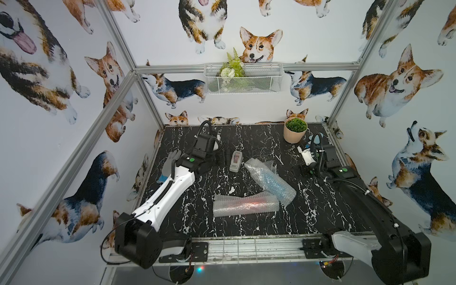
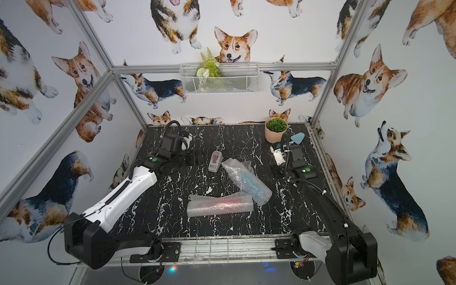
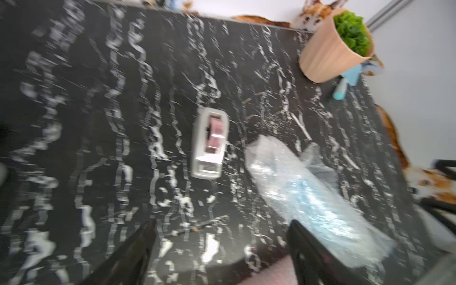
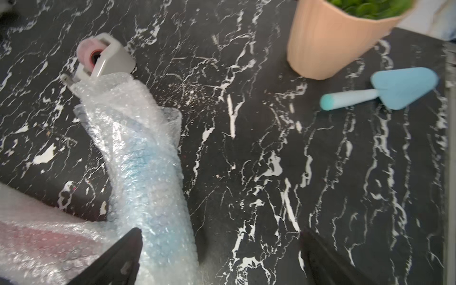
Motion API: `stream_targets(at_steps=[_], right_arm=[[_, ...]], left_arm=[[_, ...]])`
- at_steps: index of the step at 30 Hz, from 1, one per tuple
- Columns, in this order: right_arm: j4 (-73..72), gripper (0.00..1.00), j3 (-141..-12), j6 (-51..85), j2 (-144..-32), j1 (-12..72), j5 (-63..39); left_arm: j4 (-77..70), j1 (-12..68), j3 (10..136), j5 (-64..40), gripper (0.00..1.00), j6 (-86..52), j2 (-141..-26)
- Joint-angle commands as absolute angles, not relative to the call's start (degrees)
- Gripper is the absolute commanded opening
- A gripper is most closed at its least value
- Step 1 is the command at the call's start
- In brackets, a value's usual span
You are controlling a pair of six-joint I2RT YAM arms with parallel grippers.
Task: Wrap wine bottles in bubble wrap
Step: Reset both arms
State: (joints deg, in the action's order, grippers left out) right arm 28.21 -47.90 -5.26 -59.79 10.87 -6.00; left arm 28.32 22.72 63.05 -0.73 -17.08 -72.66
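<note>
Between the fingers of the left pincer [image 3: 222,223] nothing is held: the jaws are spread wide above bare counter [image 3: 98,148], and the grey tape dispenser [image 3: 211,145] lies just ahead. The right pincer [image 4: 220,230] is likewise spread wide and empty. In its wrist view one finger appears beside a blue-tinted bundle without being closed on it. Further out, mid-counter, the blue bottle [image 1: 271,182] is found rolled inside its bubble wrap [image 1: 256,165], laid diagonally with its far end beside the dispenser. The red-pink bottle [image 1: 249,203] is rolled likewise nearer the front edge, and the two bundles meet at one end. Both bottles are judged covered, yet no tape can be made out on either roll. The blue roll's far end is crumpled and loosely flared, so it could be sprung open by the film's own stiffness, or dragged undone if a finger were caught in the flap. A nudge to one bundle could also be passed to the other, and a round bottle might be set rolling.
</note>
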Motion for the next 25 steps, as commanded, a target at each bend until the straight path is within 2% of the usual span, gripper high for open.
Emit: stream_targets(at_steps=[1,3,6,9,13,15,19,25], right_arm=[[14.27,0.99,-40.91,4.17,-56.15,3.44,-2.18],[8.4,0.99,-36.52,7.98,-55.88,-1.61,-4.19],[-0.4,0.99,-30.02,8.13,-57.35,-2.81,1.2],[-15.77,0.99,-23.55,8.13,-60.83,-2.86,3.56],[-34.65,1.0,-20.67,7.68,-71.7,-2.88,5.67],[-35.29,1.0,-21.46,7.39,-75.21,-2.77,3.05],[-46.75,1.0,-18.45,6.35,-80.6,-1.69,2.41],[-44.71,1.0,-19.15,6.06,-80.16,-1.58,1.99]], left_arm=[[19.84,16.11,53.67,14.74,1.0,-3.19,-67.44],[11.41,10.21,46.56,14.97,1.0,-4.05,-67.21],[1.84,5.73,40.34,16.87,1.0,-7.55,-68.69],[-9.83,4.65,36.08,21.51,1.0,-7.61,-72.18],[-24.42,4.15,33.37,24.05,1.0,-6.66,-80.08],[-23.61,3.67,35.36,24.54,1.0,-6.58,-83.15],[-26.07,3.41,34.91,22.62,1.0,-5.92,-86.19],[-27.18,4.51,34.8,21.73,1.0,-4.1,-86.65]])
